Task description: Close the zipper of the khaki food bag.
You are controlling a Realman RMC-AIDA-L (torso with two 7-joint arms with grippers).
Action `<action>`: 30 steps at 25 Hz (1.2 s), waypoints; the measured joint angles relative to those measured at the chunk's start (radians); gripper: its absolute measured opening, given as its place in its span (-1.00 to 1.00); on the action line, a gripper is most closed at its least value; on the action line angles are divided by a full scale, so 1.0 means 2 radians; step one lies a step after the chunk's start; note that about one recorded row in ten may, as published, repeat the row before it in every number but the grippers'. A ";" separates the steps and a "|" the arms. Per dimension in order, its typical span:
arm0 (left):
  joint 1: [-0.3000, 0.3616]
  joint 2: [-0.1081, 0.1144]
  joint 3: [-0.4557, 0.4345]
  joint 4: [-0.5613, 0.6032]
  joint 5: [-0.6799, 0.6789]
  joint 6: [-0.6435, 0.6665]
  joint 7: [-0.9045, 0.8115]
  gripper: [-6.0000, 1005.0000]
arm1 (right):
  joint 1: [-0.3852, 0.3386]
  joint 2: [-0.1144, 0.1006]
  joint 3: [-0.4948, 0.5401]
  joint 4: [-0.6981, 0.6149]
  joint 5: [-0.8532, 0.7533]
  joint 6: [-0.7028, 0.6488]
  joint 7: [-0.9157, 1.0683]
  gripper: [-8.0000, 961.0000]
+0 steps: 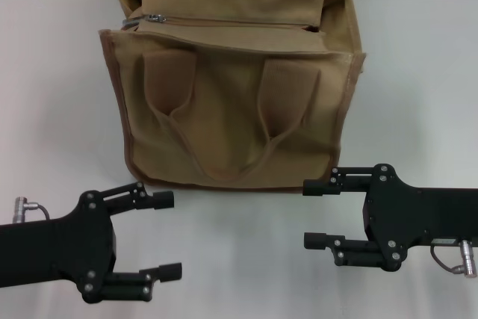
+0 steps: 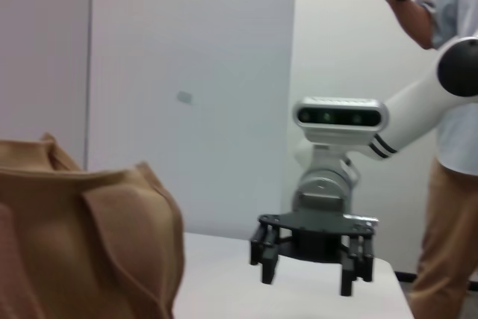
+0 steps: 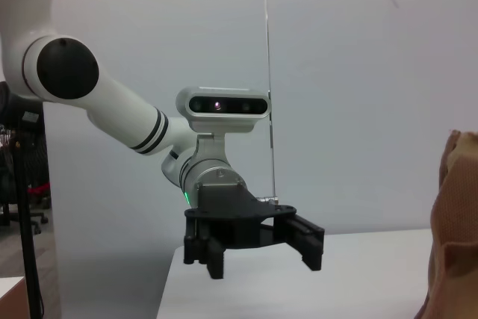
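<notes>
The khaki food bag (image 1: 231,87) stands upright on the white table (image 1: 239,259) at the middle back, a looped handle hanging down its front. The zipper (image 1: 224,20) runs across the bag's top, and its small metal pull (image 1: 155,17) sits at the left end; the top gapes. My left gripper (image 1: 170,235) is open, low at the front left, short of the bag. My right gripper (image 1: 312,214) is open at the front right, near the bag's lower right corner. The bag's edge shows in the left wrist view (image 2: 89,244) and the right wrist view (image 3: 455,237).
A person (image 2: 448,155) stands beyond the table on the right arm's side. In the left wrist view the right gripper (image 2: 310,267) shows over the table; in the right wrist view the left gripper (image 3: 261,253) shows. A grey wall runs behind the table.
</notes>
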 joint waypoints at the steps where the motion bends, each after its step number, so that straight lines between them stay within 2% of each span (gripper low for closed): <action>1: 0.000 -0.001 -0.006 0.000 -0.001 0.000 0.000 0.68 | 0.000 0.000 0.000 0.001 0.000 0.000 0.000 0.28; 4: 0.000 -0.001 -0.006 0.000 -0.001 0.000 0.000 0.68 | 0.000 0.001 0.001 0.006 0.003 0.000 -0.001 0.28; 6: 0.003 -0.001 -0.105 -0.034 -0.007 -0.001 0.025 0.68 | 0.001 0.001 0.001 0.015 0.006 0.000 -0.004 0.28; 8: 0.003 -0.001 -0.105 -0.034 -0.007 -0.001 0.025 0.68 | 0.003 0.001 0.001 0.033 0.006 0.000 -0.020 0.28; 9: 0.004 -0.001 -0.160 -0.050 -0.015 -0.002 0.031 0.68 | 0.003 0.001 0.001 0.033 0.006 0.000 -0.020 0.28; 10: 0.005 -0.001 -0.258 -0.078 -0.036 -0.010 0.033 0.68 | 0.004 0.001 0.001 0.040 0.007 0.000 -0.028 0.28; 11: 0.004 -0.001 -0.301 -0.087 -0.044 -0.022 0.033 0.68 | 0.004 0.001 0.001 0.047 0.008 0.000 -0.036 0.28; 12: 0.004 -0.001 -0.301 -0.087 -0.044 -0.022 0.033 0.68 | 0.005 0.001 0.002 0.054 0.010 0.000 -0.043 0.28; 13: 0.001 -0.001 -0.320 -0.091 -0.047 -0.031 0.033 0.68 | 0.007 0.002 0.001 0.065 0.012 0.000 -0.055 0.28; 14: 0.001 -0.001 -0.320 -0.091 -0.047 -0.031 0.033 0.68 | 0.007 0.002 0.001 0.065 0.012 0.000 -0.055 0.28; 15: -0.016 -0.001 -0.333 -0.092 -0.047 -0.064 0.029 0.68 | 0.008 0.002 0.002 0.070 0.013 0.000 -0.059 0.28; 16: -0.029 -0.002 -0.325 -0.092 -0.042 -0.082 0.030 0.68 | 0.010 0.002 0.001 0.073 0.013 0.000 -0.062 0.28; 21: -0.038 -0.003 -0.315 -0.092 -0.038 -0.098 0.032 0.68 | 0.013 0.002 0.001 0.084 0.013 -0.002 -0.064 0.28; 22: -0.062 -0.003 -0.258 -0.092 -0.031 -0.148 0.035 0.68 | 0.013 0.002 0.001 0.085 0.013 -0.002 -0.065 0.28; 23: -0.068 -0.003 -0.226 -0.092 -0.032 -0.165 0.035 0.68 | 0.012 0.002 0.001 0.089 0.013 -0.002 -0.065 0.28; 27: -0.081 -0.004 -0.204 -0.097 -0.039 -0.180 0.035 0.68 | 0.008 0.002 0.001 0.091 0.013 -0.001 -0.065 0.28; 30: -0.095 -0.006 -0.204 -0.133 -0.090 -0.196 0.045 0.68 | 0.007 0.002 0.001 0.091 0.013 0.001 -0.065 0.28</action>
